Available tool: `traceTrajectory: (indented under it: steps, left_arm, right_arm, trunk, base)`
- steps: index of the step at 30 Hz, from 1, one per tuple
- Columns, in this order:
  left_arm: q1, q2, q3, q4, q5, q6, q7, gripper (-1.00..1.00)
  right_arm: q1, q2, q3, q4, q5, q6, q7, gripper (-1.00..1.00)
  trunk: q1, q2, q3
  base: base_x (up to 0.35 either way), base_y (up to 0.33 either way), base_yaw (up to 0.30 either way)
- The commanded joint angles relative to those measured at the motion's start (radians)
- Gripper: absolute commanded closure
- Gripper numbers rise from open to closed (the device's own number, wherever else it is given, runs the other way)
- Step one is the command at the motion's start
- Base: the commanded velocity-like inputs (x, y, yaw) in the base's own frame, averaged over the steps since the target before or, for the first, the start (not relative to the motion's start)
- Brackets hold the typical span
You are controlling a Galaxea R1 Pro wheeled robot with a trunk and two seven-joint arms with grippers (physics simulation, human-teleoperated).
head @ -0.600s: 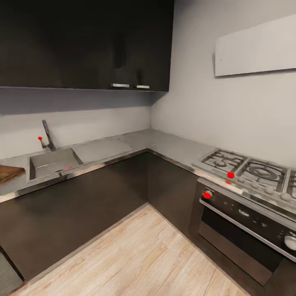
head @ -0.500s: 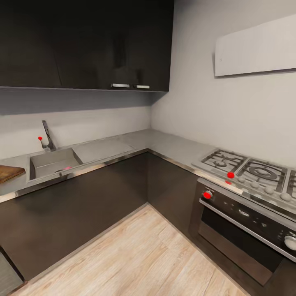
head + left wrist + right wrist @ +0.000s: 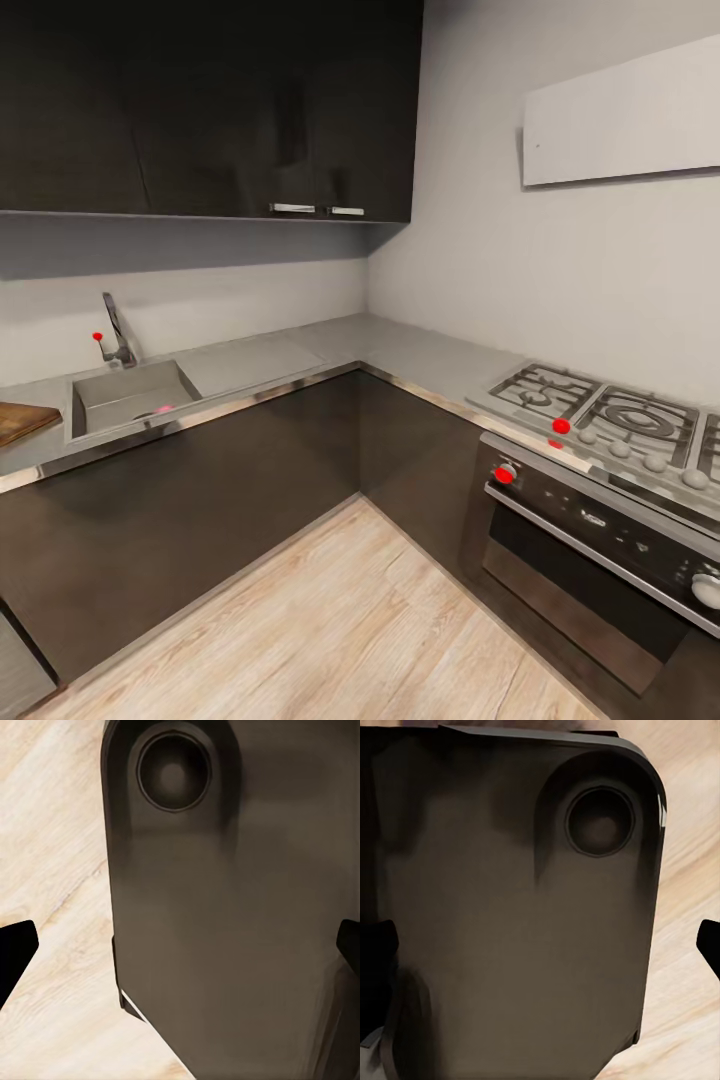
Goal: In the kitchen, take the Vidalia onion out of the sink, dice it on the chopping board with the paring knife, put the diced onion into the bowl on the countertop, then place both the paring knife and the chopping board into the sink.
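— Where are you looking?

— Into a corner kitchen. The countertop (image 3: 400, 355) runs along two walls, grey and glossy, with dark cabinets (image 3: 200, 100) above and below it.

— And the sink?

— The sink (image 3: 130, 395) is set into the counter at my left, its tap (image 3: 118, 328) standing at the back rim with a red knob (image 3: 97, 337) beside it. A small pinkish spot lies low at the front of the basin; that looks like the onion (image 3: 163, 409), though it is too small to be sure. The drainer (image 3: 250, 362) lies flat just to the right of the basin.

— The board?

— A corner of the board (image 3: 22, 420) shows at the far left edge, on the counter, just beside the sink.

— What else?

— A hob (image 3: 600, 415) and an oven (image 3: 600, 540) on the right, a pale wooden floor (image 3: 350, 620) below.

— Your pincers?

— My left gripper (image 3: 180, 960) has its two dark fingertips (image 3: 15, 952) spread wide, nothing between them, over my dark base and the floor. My right gripper (image 3: 540, 945) is likewise spread, holding nothing.
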Motion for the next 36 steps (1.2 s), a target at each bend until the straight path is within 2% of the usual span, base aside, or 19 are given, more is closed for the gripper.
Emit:
traceTrajectory:
  steps: [1, 6, 15, 16, 19, 25, 30, 36]
  left_arm:
    - [0.000, 0.000, 0.000, 0.000, 0.000, 0.000, 0.000, -1.00]
    - [0.000, 0.000, 0.000, 0.000, 0.000, 0.000, 0.000, -1.00]
    - [0.000, 0.000, 0.000, -0.002, 0.000, 0.000, 0.000, -1.00]
    - [0.000, 0.000, 0.001, -0.003, 0.000, 0.000, 0.000, -1.00]
    - [0.000, -0.001, 0.001, -0.003, 0.001, 0.000, 0.000, -1.00]
    - [0.000, -0.001, 0.002, -0.006, 0.001, -0.009, 0.000, -1.00]
    - [0.000, -0.002, 0.003, -0.020, 0.000, -0.059, 0.001, -1.00]
    - [0.000, -0.002, 0.004, -0.085, 0.001, -0.068, 0.001, -1.00]
  right_arm:
    - [0.000, 0.000, 0.000, 0.000, 0.000, -0.003, 0.000, -1.00]
    - [0.000, -0.002, -0.001, -0.003, 0.000, -0.004, 0.000, -1.00]
    - [0.000, -0.002, -0.001, -0.010, 0.000, -0.054, -0.001, -1.00]
    - [0.000, -0.003, -0.001, -0.010, 0.000, -0.102, -0.001, -1.00]
    - [0.000, -0.002, -0.002, -0.010, 0.000, -0.133, 0.000, -1.00]
    - [0.000, -0.001, -0.002, -0.010, 0.000, -0.144, -0.001, -1.00]
    - [0.000, -0.001, -0.001, -0.010, 0.000, -0.146, 0.000, -1.00]
    - [0.000, -0.004, 0.000, -0.037, 0.001, -0.150, -0.001, -1.00]
  trunk:
    - [0.000, 0.000, -0.001]
    - [0.000, 0.000, -0.001]
    - [0.000, 0.000, -0.001]
    - [0.000, 0.000, -0.001]
    - [0.000, 0.000, -0.001]
    - [0.000, 0.000, -0.001]
    - [0.000, 0.000, -0.001]
    - [0.000, 0.000, -0.001]
  base:
    - [0.000, 0.000, 0.000]
    - [0.000, 0.000, 0.000]
    - [0.000, 0.000, 0.000]
    - [0.000, 0.000, 0.000]
    - [0.000, 0.000, 0.000]
    - [0.000, 0.000, 0.000]
    - [0.000, 0.000, 0.000]
    - [0.000, 0.000, 0.000]
